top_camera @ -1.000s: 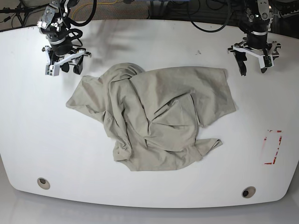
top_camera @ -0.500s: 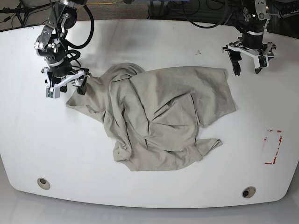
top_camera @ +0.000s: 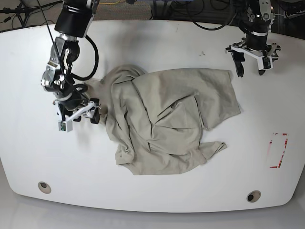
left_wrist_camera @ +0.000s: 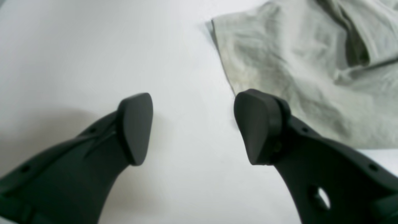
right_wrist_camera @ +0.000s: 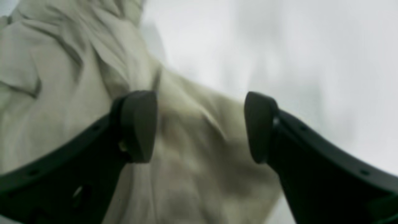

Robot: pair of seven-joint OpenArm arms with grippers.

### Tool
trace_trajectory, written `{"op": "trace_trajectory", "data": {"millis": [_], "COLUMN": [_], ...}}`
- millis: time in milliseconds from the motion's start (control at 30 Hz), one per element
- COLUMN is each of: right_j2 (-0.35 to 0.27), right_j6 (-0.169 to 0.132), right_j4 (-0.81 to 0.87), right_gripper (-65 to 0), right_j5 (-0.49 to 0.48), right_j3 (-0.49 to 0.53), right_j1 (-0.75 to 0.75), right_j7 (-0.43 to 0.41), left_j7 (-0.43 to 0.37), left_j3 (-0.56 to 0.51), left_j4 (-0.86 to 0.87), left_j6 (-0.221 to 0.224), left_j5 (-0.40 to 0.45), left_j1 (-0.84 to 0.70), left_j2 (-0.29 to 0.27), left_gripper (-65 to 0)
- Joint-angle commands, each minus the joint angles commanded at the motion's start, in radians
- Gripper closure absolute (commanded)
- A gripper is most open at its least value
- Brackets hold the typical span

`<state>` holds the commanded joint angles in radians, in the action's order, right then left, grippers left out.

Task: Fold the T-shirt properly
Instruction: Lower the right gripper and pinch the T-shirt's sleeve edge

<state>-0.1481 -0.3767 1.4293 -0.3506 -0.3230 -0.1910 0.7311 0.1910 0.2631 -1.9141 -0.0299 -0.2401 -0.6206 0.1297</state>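
T-shirt [top_camera: 164, 121] lying crumpled mid-counter [top_camera: 152, 43], bunched and creased; no fold made, so flattening and every fold remain. Right hand [top_camera: 80, 116] hanging wide over the shirt's sleeve end toward the counter's left edge, gripping nothing. Left hand [top_camera: 251, 60] hovering wide near the far right corner, just beside the hem corner.

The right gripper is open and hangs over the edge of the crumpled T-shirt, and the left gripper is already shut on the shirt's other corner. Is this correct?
Not quite. The left gripper is open, holding nothing: in the left wrist view its jaws stand apart over the bare table, just beside the T-shirt corner. The right gripper is indeed open over the shirt's edge.
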Motion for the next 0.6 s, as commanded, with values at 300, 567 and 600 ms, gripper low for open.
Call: {"op": "trace_trajectory", "data": {"millis": [300, 567, 600], "right_j2": [-0.025, -0.023, -0.023], "right_j6": [0.000, 0.000, 0.000], "right_j4": [-0.247, -0.368, -0.373], "right_gripper": [-53.7, -51.5, -51.5], "right_j5": [0.002, 0.000, 0.000], "right_j3": [0.091, 0.146, 0.147], "right_j1": [-0.164, -0.213, -0.213], "right_j7": [-0.103, -0.176, -0.181], "left_j7": [0.000, 0.000, 0.000], "left_j3": [0.000, 0.000, 0.000], "left_j4": [0.000, 0.005, 0.005], "left_j6": [0.000, 0.000, 0.000], "left_j5": [0.003, 0.003, 0.003], "left_j1": [0.000, 0.000, 0.000], "left_j2": [0.003, 0.005, 0.005], "left_gripper": [-42.8, -42.8, -42.8]}}
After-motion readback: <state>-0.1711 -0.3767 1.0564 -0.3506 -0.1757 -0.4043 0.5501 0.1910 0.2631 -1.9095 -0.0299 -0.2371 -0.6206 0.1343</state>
